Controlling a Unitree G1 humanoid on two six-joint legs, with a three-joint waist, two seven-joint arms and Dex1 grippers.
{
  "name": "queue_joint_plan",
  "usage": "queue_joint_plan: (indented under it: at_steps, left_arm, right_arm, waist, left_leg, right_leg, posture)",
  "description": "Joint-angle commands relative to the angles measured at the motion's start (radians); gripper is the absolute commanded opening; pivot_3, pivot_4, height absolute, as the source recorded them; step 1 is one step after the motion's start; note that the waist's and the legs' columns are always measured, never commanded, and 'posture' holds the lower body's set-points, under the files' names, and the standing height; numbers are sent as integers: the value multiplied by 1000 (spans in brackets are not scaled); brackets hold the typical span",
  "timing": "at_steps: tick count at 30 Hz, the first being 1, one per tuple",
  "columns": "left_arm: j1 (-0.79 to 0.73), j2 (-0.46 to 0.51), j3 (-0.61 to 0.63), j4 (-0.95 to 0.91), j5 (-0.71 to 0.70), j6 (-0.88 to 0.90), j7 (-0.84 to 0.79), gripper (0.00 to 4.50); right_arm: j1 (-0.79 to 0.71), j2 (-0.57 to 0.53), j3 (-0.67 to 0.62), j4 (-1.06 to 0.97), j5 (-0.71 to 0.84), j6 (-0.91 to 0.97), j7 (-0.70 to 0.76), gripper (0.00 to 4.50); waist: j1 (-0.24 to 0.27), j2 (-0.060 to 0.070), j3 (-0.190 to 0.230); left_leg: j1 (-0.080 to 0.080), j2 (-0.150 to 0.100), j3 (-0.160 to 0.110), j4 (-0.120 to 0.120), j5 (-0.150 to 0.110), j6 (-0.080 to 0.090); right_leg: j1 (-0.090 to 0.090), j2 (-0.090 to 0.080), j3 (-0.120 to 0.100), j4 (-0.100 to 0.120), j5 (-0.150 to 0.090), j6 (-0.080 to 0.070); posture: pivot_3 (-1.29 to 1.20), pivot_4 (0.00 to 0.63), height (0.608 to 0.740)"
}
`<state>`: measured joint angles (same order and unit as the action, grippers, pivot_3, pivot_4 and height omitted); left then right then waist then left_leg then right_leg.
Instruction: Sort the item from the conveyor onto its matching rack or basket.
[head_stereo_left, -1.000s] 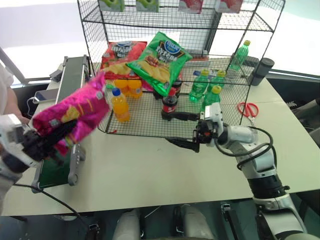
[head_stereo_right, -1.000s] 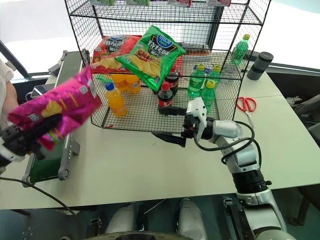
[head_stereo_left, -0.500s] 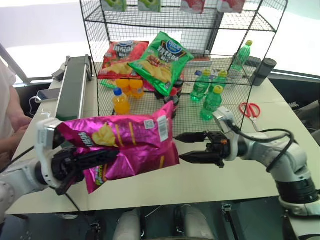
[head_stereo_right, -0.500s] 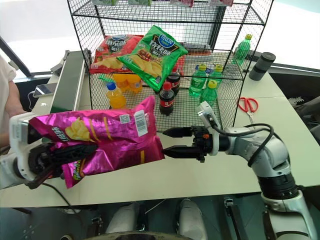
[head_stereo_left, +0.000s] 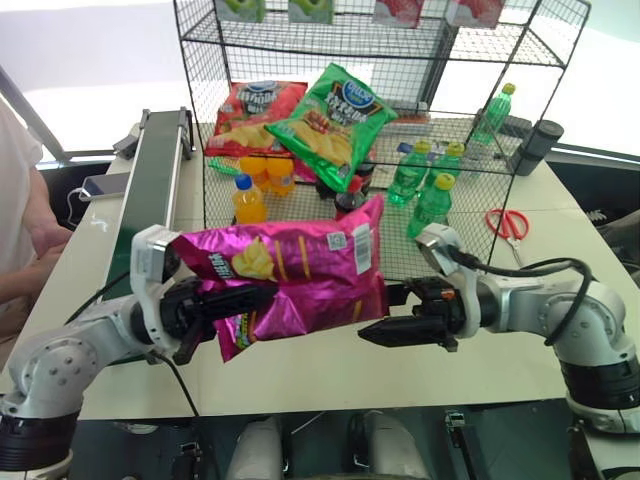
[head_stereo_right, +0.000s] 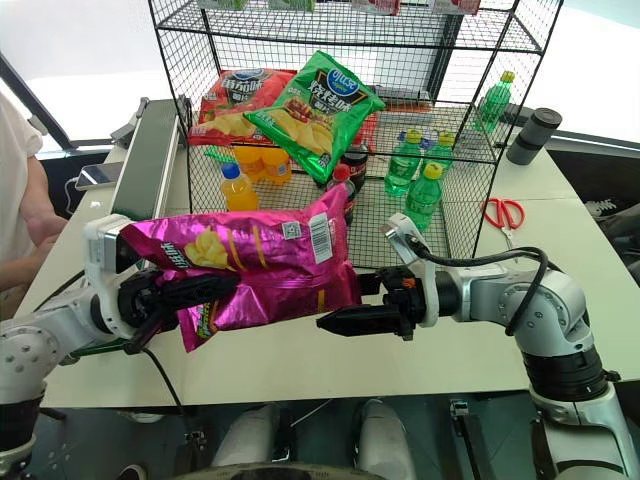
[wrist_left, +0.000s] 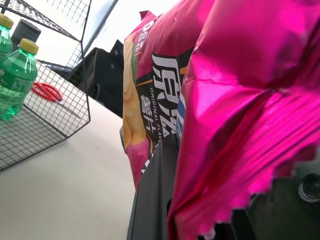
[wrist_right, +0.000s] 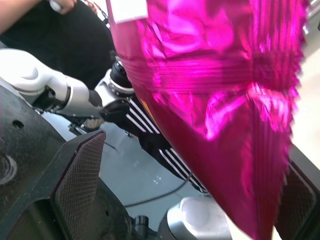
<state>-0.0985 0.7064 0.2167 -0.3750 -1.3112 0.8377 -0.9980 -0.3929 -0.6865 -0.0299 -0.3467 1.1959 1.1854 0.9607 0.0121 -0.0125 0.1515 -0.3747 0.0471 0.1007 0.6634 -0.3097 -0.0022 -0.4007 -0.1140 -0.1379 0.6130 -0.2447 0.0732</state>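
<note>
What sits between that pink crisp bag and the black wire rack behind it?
Nothing visible. The left pincer holds the pink bag above the table, right in front of the wire rack; the open right pincer brackets its far end.

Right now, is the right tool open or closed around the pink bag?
Open. The right tool has its fingers spread on either side of the pink bag's free end, not clamped; the left tool holds the other end.
</note>
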Motion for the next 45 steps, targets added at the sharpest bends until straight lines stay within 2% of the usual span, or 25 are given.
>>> queue_joint_plan:
  at_steps: [1,2,4,9,10,11,13,15,16,18,19,21,27,33,37,41,43,45]
  left_arm:
    - [-27,-20,-2,-3,38,-28,-5,25]
    - [-31,-27,-5,-2,46,-29,-6,0]
    - [-37,-37,-8,-3,57,-27,-6,0]
    - [-40,-51,-10,-5,86,-31,-6,0]
    - [-40,-52,-11,-3,95,-31,0,0]
    - [-41,-54,-9,1,102,-30,10,289]
    - [-45,-53,3,18,115,-32,20,910]
    - [-47,-58,18,31,135,-53,23,1790]
    - [-43,-51,26,36,138,-52,18,2396]
    - [-26,-41,31,45,186,-87,2,3306]
    - [-9,-37,34,48,227,-119,-10,3976]
    - [19,-42,35,47,311,-202,-20,4500]
    - [35,-97,50,83,417,-341,10,4500]
    - [-70,-182,-3,136,485,-408,44,4500]
    - [-169,-241,-56,192,559,-469,48,4500]
    - [-228,-259,-97,224,623,-515,37,4500]
    - [-247,-267,-93,213,612,-503,48,4500]
    - [-249,-264,-96,197,622,-510,44,4500]
  right_arm:
    - [-17,11,-18,1,22,-6,-10,4500]
    - [-15,13,-12,2,10,-12,-12,3980]
    - [-13,18,-2,3,-6,-23,-15,3320]
    - [-20,39,-5,11,-4,-30,-32,766]
    - [-18,37,-2,11,-15,-34,-30,368]
    - [-16,34,2,14,-31,-43,-26,166]
    - [-12,26,-3,24,-62,-66,-18,166]
    - [-7,16,-15,30,-88,-93,-8,166]
    - [3,3,-16,26,-115,-115,-2,166]
    - [34,-23,-24,15,-168,-179,28,166]
    - [53,-35,-45,11,-190,-212,28,166]
    - [85,-55,-87,0,-220,-268,29,166]
    - [210,-83,-326,-92,-261,-433,-16,166]
    - [226,-81,-461,-134,-478,-715,-113,166]
    - [154,-96,-438,-94,-683,-914,-195,166]
    - [176,-185,-345,12,-1008,-1207,-196,166]
    - [161,-210,-299,66,-1169,-1294,-279,166]
    - [136,-204,-281,108,-1227,-1359,-331,166]
  waist:
    - [0,0,0]
    - [0,0,0]
    - [0,0,0]
    - [0,0,0]
    - [0,0,0]
    - [0,0,0]
    - [0,0,0]
    - [0,0,0]
    - [0,0,0]
    - [1,0,0]
    - [1,0,0]
    - [1,0,0]
    - [5,0,0]
    - [3,0,0]
    - [0,0,0]
    - [0,0,0]
    - [0,-1,0]
    - [-2,-1,0]
  left_leg:
    - [0,0,0,0,0,0]
    - [0,0,0,0,0,0]
    - [0,0,0,0,0,0]
    - [0,0,0,0,0,0]
    - [0,0,0,0,0,0]
    - [0,0,0,0,0,0]
    - [0,0,0,0,0,0]
    - [0,0,0,0,0,0]
    - [0,0,0,0,0,0]
    - [0,0,0,0,0,0]
    - [-1,0,0,0,0,0]
    - [-1,0,0,0,0,1]
    - [-1,0,0,0,0,1]
    - [-1,0,1,0,0,1]
    - [0,0,1,0,0,0]
    - [0,-1,2,0,0,0]
    - [0,-1,2,0,1,-1]
    - [0,-1,2,0,3,-5]
  right_leg:
    - [0,0,0,0,0,0]
    - [0,0,0,0,0,0]
    - [0,0,0,0,0,0]
    - [0,0,0,0,0,0]
    - [0,0,0,0,0,0]
    - [0,0,0,0,0,0]
    - [0,0,0,0,0,0]
    - [0,0,0,0,0,0]
    - [0,0,0,0,0,0]
    - [0,0,0,0,0,0]
    - [0,0,0,-1,0,0]
    - [0,0,0,-1,0,0]
    - [-1,0,0,-1,0,0]
    - [0,0,0,-1,0,0]
    - [0,0,0,-1,0,0]
    - [0,1,0,-1,0,1]
    - [0,1,0,-1,0,1]
    - [0,1,0,-1,0,1]
  posture:
    - [0,150,740]
    - [0,150,740]
    - [0,150,740]
    - [0,150,740]
    - [0,150,740]
    - [0,150,740]
    - [0,150,740]
    - [0,150,740]
    - [0,150,740]
    - [0,150,740]
    - [0,150,740]
    - [0,150,740]
    - [0,150,740]
    - [0,150,740]
    - [0,150,740]
    - [0,150,740]
    - [0,150,740]
    - [0,150,740]
